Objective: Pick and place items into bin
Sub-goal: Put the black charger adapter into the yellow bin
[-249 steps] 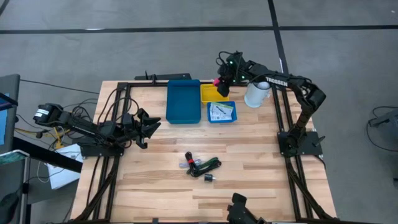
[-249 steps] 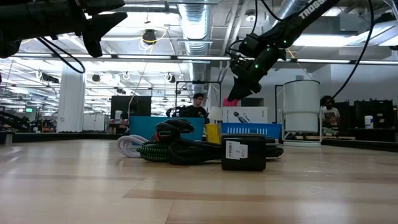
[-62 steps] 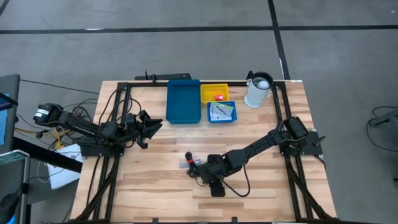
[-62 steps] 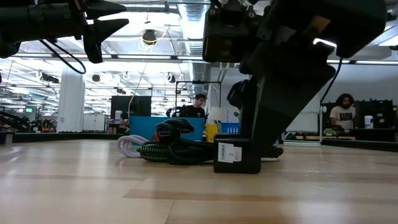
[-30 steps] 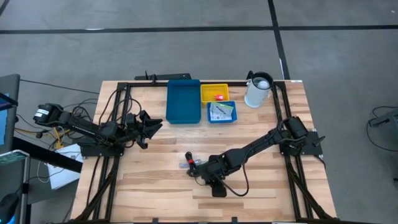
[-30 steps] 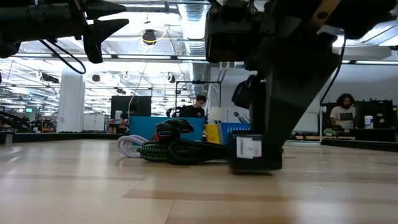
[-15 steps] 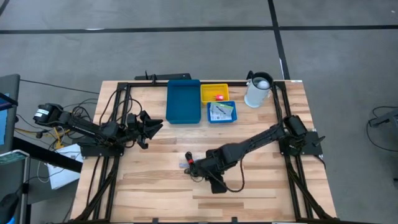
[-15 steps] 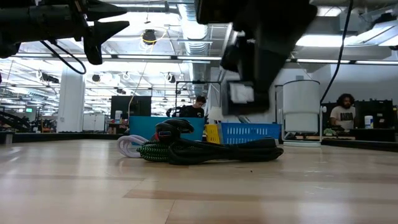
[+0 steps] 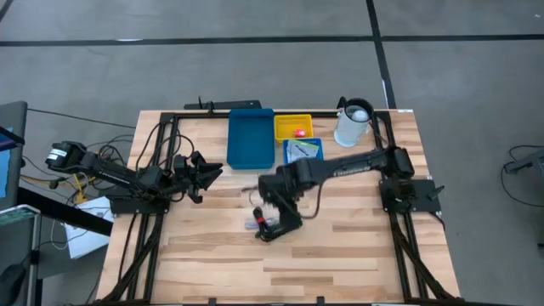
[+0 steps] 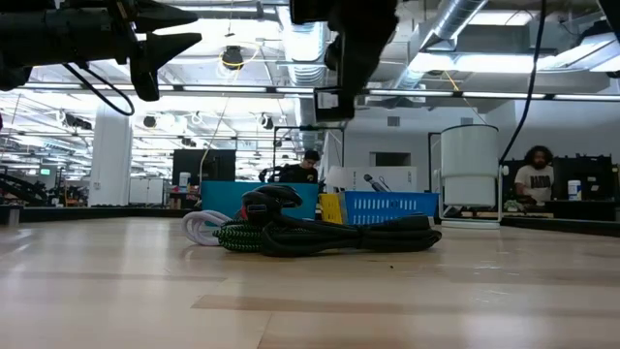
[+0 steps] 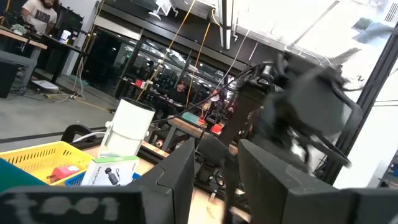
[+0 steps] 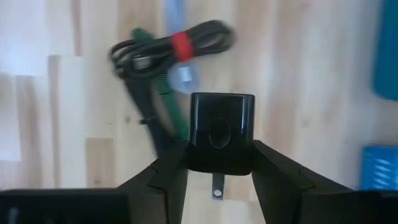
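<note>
Right wrist view: right gripper [image 12: 220,163] clamped on a small glossy black block with rounded corners [image 12: 221,132], one dark finger against each side, block lifted clear of the wooden table [image 12: 298,74]. Directly under the block on the table: bundle of thin coiled cables [image 12: 166,50], black coil bound by a red band, green coil and a pale one alongside.

High view: right gripper [image 9: 274,197] just above the cable bundle [image 9: 270,228], on the bundle's far side, toward the bins. Beyond the bundle, a row at the table's far edge: large blue rectangular tray [image 9: 251,137], yellow bin [image 9: 294,127] holding a small red piece [image 9: 299,132], small blue bin [image 9: 303,152] partly under the right arm, white jug [image 9: 353,124] at the end.

Low view: black block [image 10: 334,102] hanging high above the bundle [image 10: 291,231].

Left gripper [image 9: 206,170] idle, well to the left of the bundle, fingers a little apart, nothing between them.
</note>
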